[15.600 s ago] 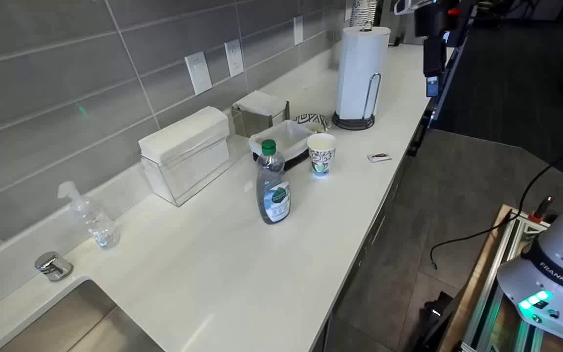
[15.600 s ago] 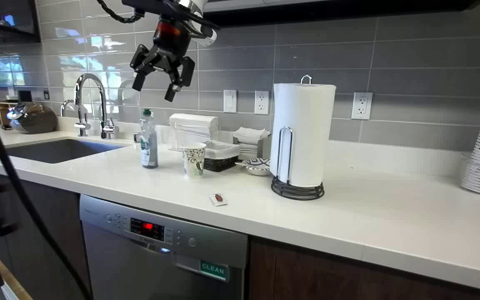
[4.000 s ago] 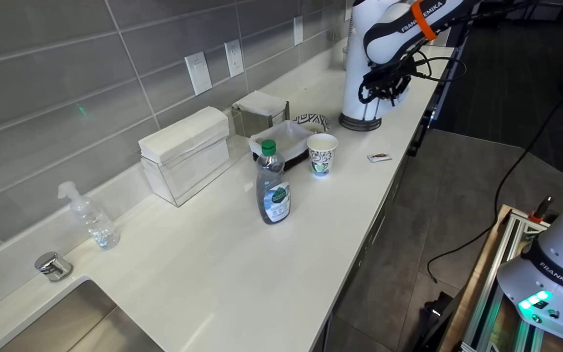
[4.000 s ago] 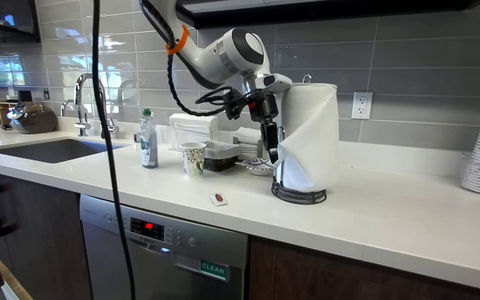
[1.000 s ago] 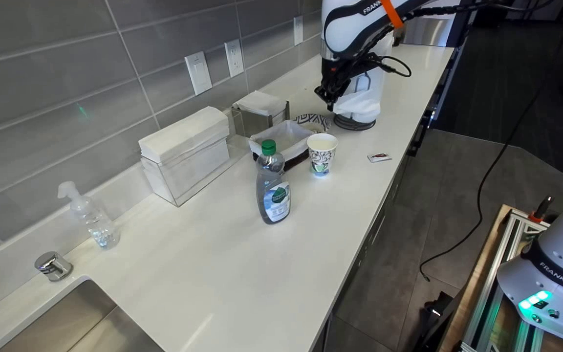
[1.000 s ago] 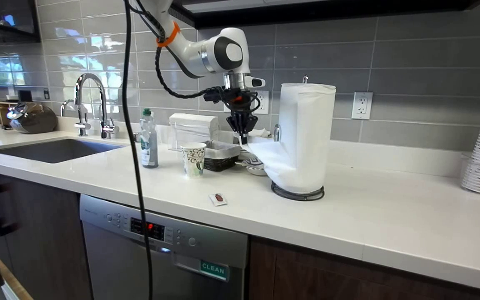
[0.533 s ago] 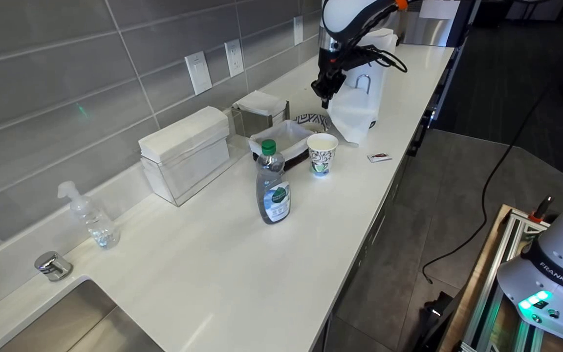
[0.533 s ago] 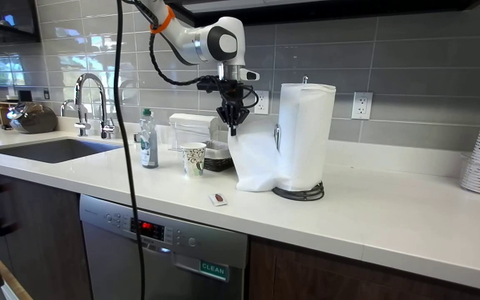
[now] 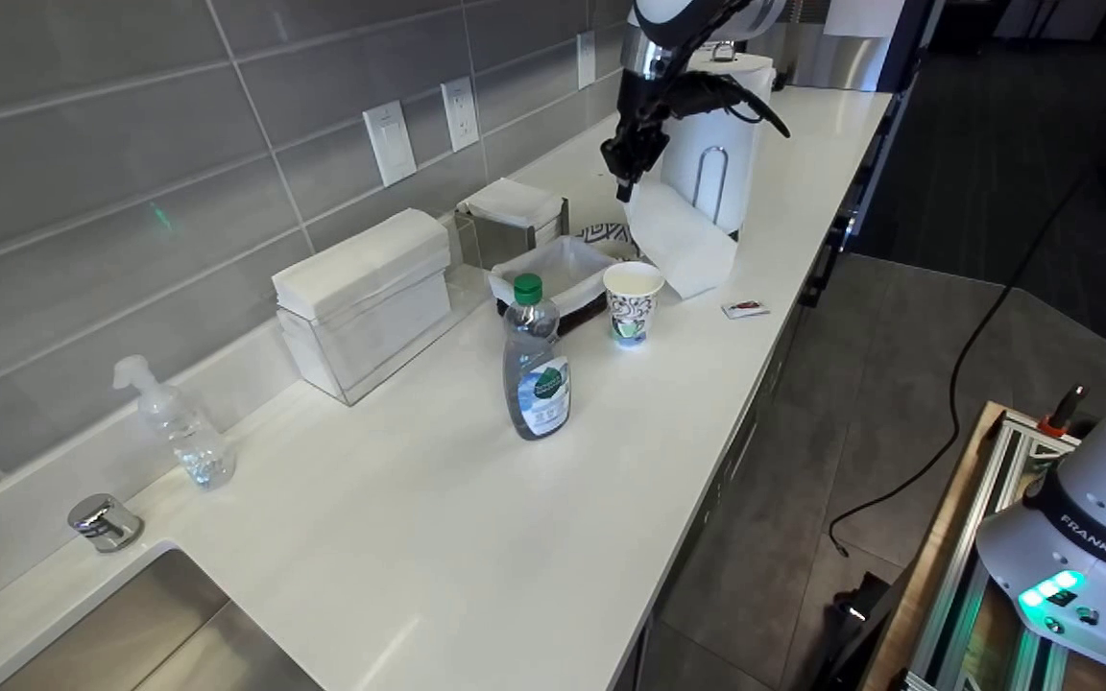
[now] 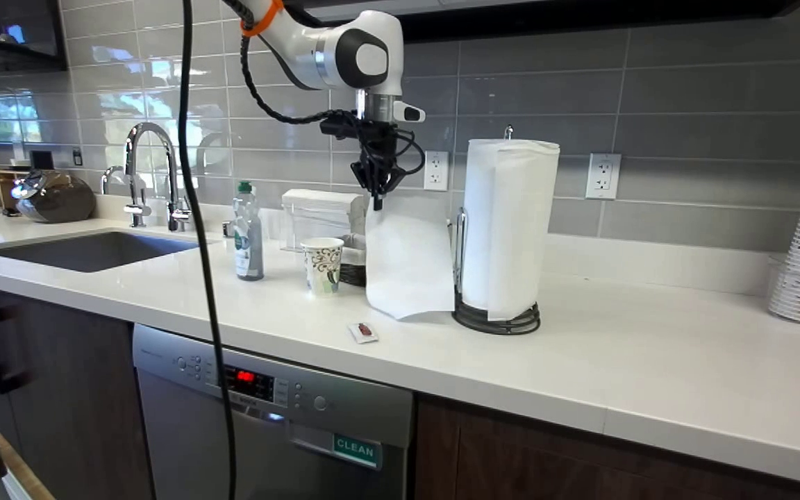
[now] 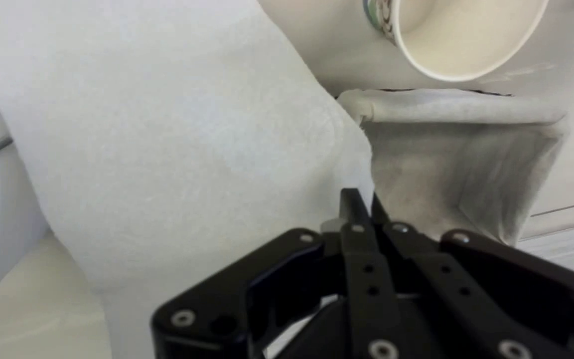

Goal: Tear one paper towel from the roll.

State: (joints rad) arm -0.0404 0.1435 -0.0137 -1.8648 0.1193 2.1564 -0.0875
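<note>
Hanging in an exterior view: one paper towel (image 10: pixel 410 262), white, limp, an upper corner clamped in the black gripper (image 10: pixel 377 203), which sits at the towel's eleven o'clock. Roll (image 10: pixel 511 229): upright on its dark base (image 10: pixel 501 326), just short of the towel's three o'clock, apart from it. Patterned cup (image 10: pixel 322 266): nine o'clock, standing on the counter (image 10: pixel 650 347). Sachet (image 10: pixel 363 332): seven o'clock, lying flat. Green-capped bottle (image 10: pixel 248 236): ten o'clock of the cup. Lined basket (image 10: pixel 353 274): partly hidden behind the towel. Towel's lower edge: touching the counter.
</note>
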